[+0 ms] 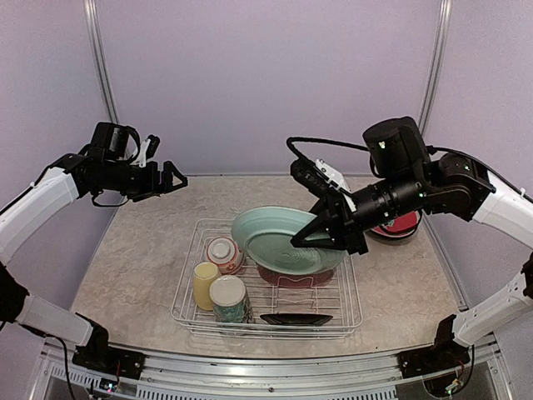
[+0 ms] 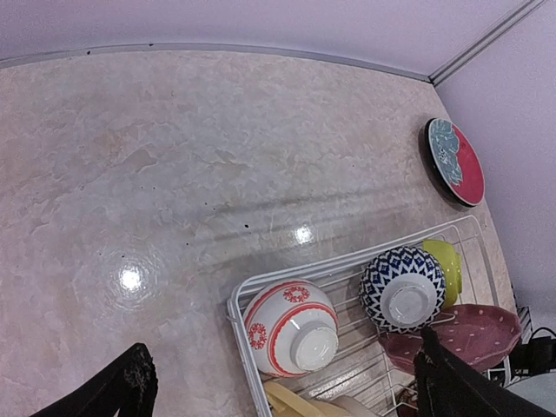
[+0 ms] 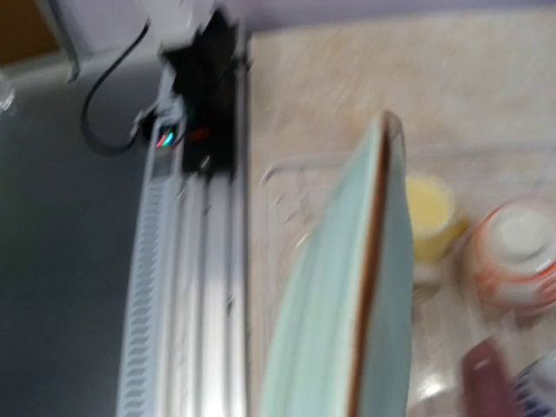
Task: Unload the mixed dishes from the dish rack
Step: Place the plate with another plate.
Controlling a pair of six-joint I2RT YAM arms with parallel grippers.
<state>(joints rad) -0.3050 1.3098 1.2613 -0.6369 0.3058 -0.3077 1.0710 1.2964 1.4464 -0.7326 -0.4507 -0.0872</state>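
Pinching the teal plate (image 1: 265, 233) by its rim, my right gripper (image 1: 301, 240) holds it tilted over the rack (image 1: 190, 310). So thin an edge grip could let it swivel or slip onto the maroon plate (image 1: 287, 279) or red bowl (image 1: 223, 252) just beneath. Mug (image 1: 205, 283), cup (image 1: 229, 298) and black plate (image 1: 296, 318) crowd the rack's near side; a red plate (image 2: 459, 165) lies behind my arm. My left gripper (image 1: 173, 177) hangs wide open, empty, well apart.

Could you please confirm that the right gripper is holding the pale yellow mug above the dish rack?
Not quite: the right gripper is holding the pale green plate above the dish rack, as the top external view shows. The pale yellow mug stands in the rack.
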